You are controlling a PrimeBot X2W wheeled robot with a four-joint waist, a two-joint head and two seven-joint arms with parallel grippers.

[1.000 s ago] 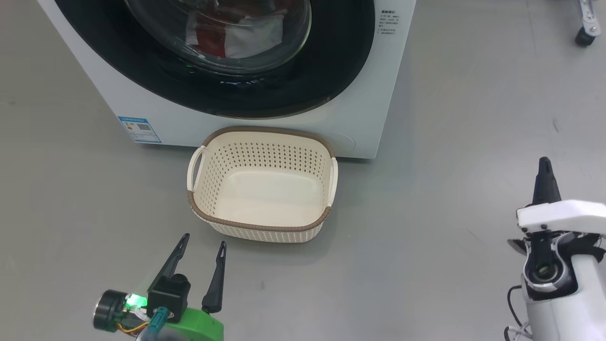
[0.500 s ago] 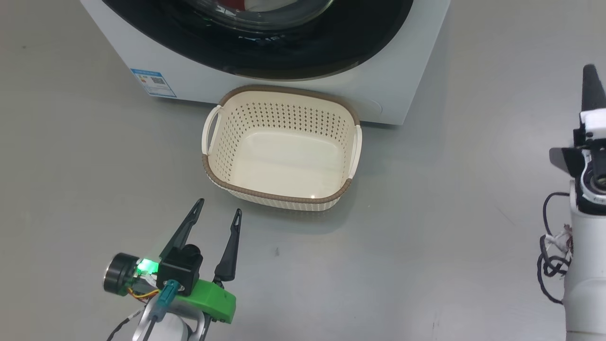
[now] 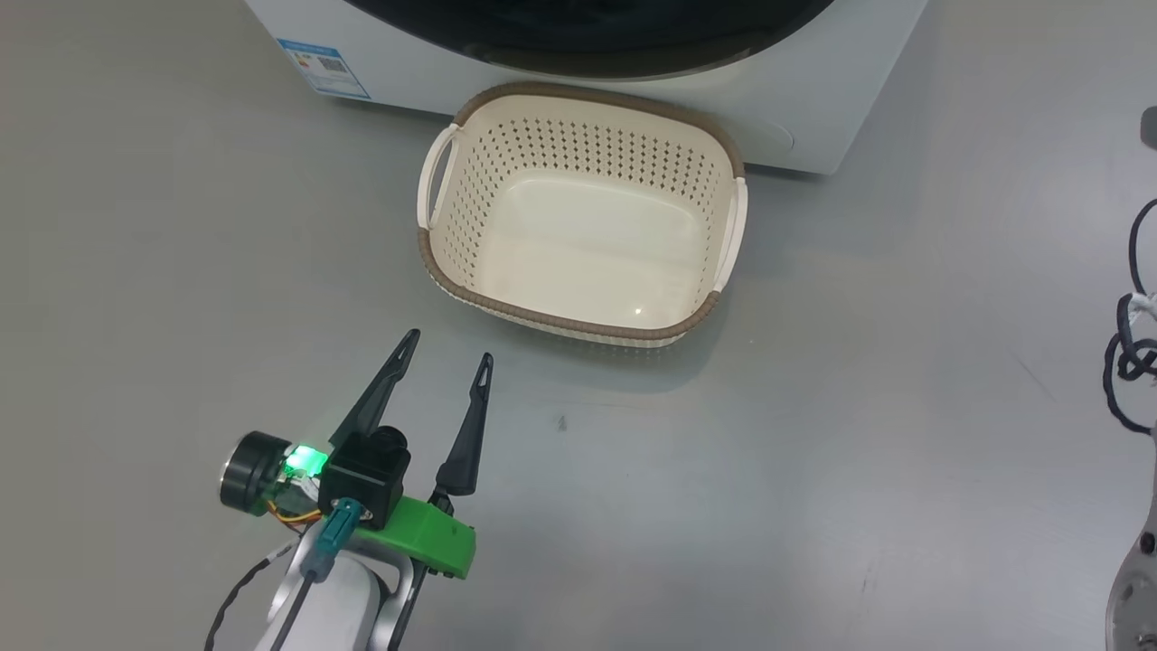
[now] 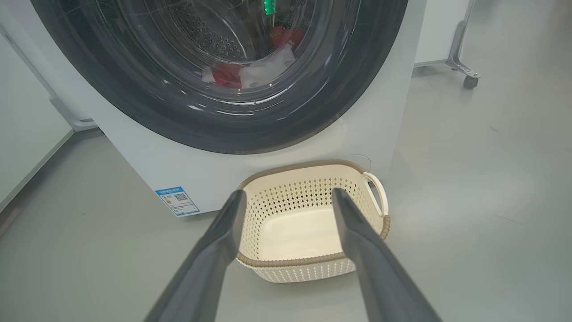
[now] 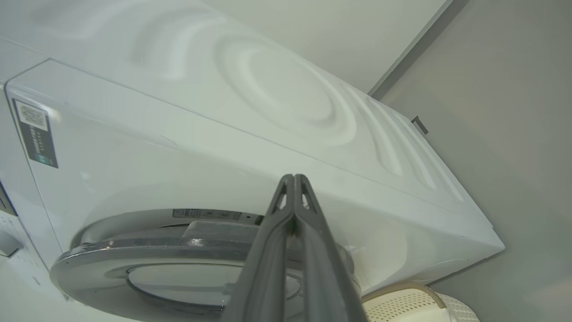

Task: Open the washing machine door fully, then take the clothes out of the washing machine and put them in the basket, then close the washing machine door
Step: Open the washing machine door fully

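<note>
Right tool raised, shut, near door; 1 basket, 2 clothes.

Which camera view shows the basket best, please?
The head view: the basket lies whole and unobstructed, seen from above, with its bare floor visible. In the left wrist view, the fingers of the left end effector cover parts of its near rim. The right wrist view catches just one corner at the bottom edge.

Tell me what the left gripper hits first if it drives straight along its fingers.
Most likely the basket: the open left gripper aims at its near rim, and the left wrist view frames it between the fingers. Height is unclear; carried higher, it might reach the washing machine instead.
</note>
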